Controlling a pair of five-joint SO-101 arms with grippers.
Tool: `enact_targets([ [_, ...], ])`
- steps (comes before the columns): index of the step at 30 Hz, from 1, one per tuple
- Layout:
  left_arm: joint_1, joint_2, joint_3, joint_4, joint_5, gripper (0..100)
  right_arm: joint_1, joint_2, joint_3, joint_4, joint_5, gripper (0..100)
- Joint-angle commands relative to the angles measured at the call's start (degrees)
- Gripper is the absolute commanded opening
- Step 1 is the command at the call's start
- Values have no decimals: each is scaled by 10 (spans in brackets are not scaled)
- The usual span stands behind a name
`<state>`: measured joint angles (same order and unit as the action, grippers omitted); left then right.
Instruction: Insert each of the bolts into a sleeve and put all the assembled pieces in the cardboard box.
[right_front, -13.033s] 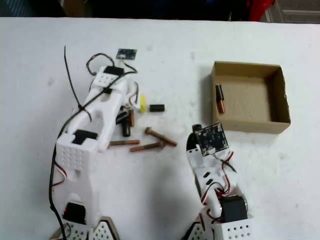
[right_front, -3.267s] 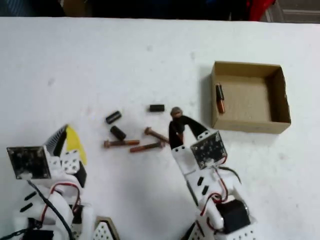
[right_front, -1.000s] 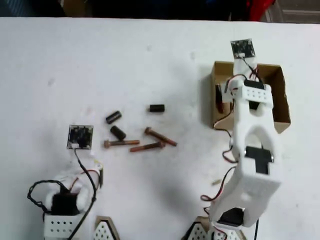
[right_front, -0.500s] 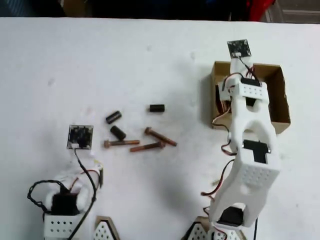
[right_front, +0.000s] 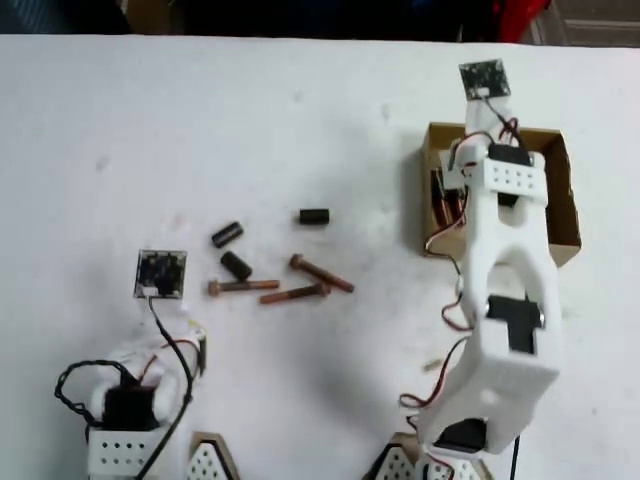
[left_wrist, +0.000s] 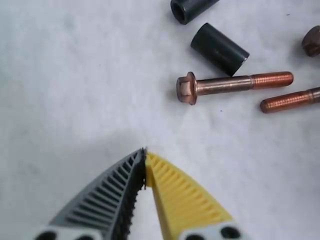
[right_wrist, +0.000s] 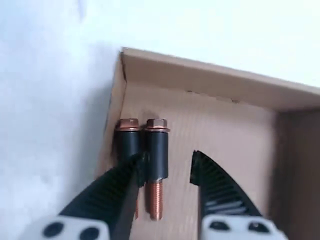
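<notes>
Inside the cardboard box (right_wrist: 210, 80), two assembled pieces lie side by side against one wall: one (right_wrist: 128, 137) by the wall, the other (right_wrist: 157, 150) beside it. My right gripper (right_wrist: 167, 159) hangs open just above them, with one finger (right_wrist: 120, 190) next to the second piece. In the high view the right arm (right_front: 500, 250) stretches over the box (right_front: 565, 215). Three loose bolts (right_front: 243, 286) (right_front: 295, 293) (right_front: 322, 272) and three black sleeves (right_front: 227, 235) (right_front: 236, 265) (right_front: 314, 216) lie mid-table. My left gripper (left_wrist: 145, 152) is shut and empty, short of a bolt (left_wrist: 230, 85) and a sleeve (left_wrist: 220, 42).
The left arm (right_front: 130, 400) is folded back at the table's near left corner. Bare white table (right_front: 150, 130) surrounds the loose parts. The box stands at the far right, close to the table's back edge.
The right arm carried a sleeved bolt from the loose parts to the box, and the piece now lies inside it. The left arm folded back to the near left corner and has stayed there.
</notes>
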<state>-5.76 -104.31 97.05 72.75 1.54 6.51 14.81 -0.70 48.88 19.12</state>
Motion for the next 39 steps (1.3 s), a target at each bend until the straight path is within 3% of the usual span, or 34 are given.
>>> enact_targets([
  [1, -4, -4, -1, 8, -4, 24, -29, -100, -24, 59, 5, 111],
  [15, -7, -4, -1, 8, -4, 24, -174, -288, -18, 228, 7, 112],
  [25, -55, -4, -1, 8, -4, 24, -265, -290, 93, 172, 9, 112],
  [30, -66, -4, -1, 8, -2, 24, -313, -288, 148, 143, 70, 111],
  [39, -179, -4, -1, 8, -4, 24, -407, -285, 196, 120, 76, 112],
])
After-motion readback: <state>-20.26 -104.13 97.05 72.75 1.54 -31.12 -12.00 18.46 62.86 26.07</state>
